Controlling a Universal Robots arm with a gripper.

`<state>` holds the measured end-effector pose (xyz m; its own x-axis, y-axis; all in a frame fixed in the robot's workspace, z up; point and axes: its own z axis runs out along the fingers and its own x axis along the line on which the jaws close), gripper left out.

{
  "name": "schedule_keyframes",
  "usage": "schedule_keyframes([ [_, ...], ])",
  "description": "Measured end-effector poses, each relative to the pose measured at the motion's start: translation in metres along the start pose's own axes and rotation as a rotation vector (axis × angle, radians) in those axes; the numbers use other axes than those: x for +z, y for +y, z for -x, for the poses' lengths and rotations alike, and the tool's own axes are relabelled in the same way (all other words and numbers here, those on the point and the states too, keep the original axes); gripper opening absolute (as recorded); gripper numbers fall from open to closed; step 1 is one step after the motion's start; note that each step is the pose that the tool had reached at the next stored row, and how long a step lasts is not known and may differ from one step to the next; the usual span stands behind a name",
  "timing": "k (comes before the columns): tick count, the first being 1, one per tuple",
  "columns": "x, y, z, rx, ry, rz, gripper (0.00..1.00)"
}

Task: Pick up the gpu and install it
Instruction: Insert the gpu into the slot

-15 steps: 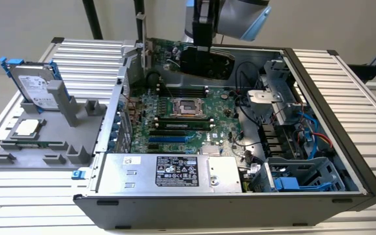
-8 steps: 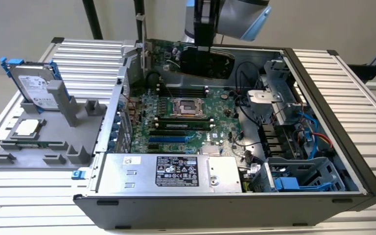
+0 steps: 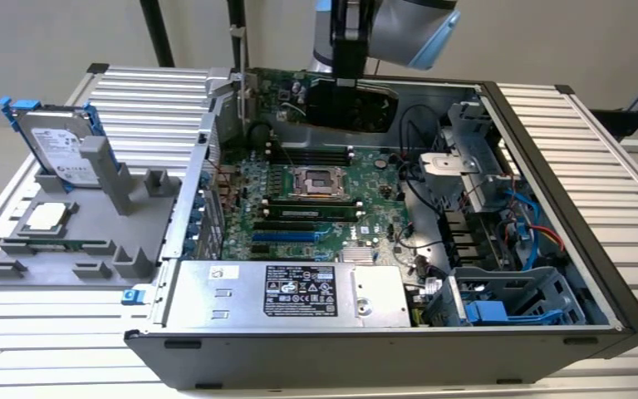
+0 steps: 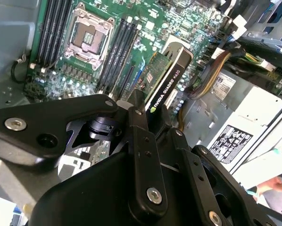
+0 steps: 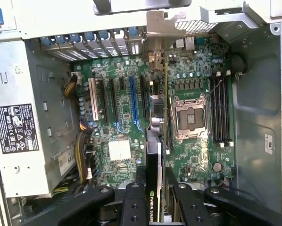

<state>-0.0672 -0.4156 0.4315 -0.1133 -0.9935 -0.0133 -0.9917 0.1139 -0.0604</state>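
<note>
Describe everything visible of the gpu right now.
The gpu is a flat card with a green circuit board on one face, a black shroud on the other and a silver bracket at one end. It stands on edge, clamped in the shut tool, over the motherboard inside the open case. Whether it touches a slot is unclear.

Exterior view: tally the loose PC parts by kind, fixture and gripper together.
hard drive: 1, upright on the grey fixture
CPU: 1, on the fixture
memory stick: 1, on the fixture
gpu: 1, held in the gripper over the open case
Total: 4
</note>
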Motion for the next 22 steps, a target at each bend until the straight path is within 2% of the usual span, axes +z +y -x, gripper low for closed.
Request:
schedule_keyframes([
  [7,0.0000,0.0000,0.0000,-0.035,-0.0021,0.0005,0.00],
  [14,0.0003,-0.0001,0.0000,-0.036,-0.0021,0.0009,0.00],
  [17,0.0013,0.0001,0.0000,-0.036,-0.0027,-0.0053,0.00],
  [22,0.0039,0.0002,-0.0001,-0.036,-0.0040,-0.0251,0.00],
])
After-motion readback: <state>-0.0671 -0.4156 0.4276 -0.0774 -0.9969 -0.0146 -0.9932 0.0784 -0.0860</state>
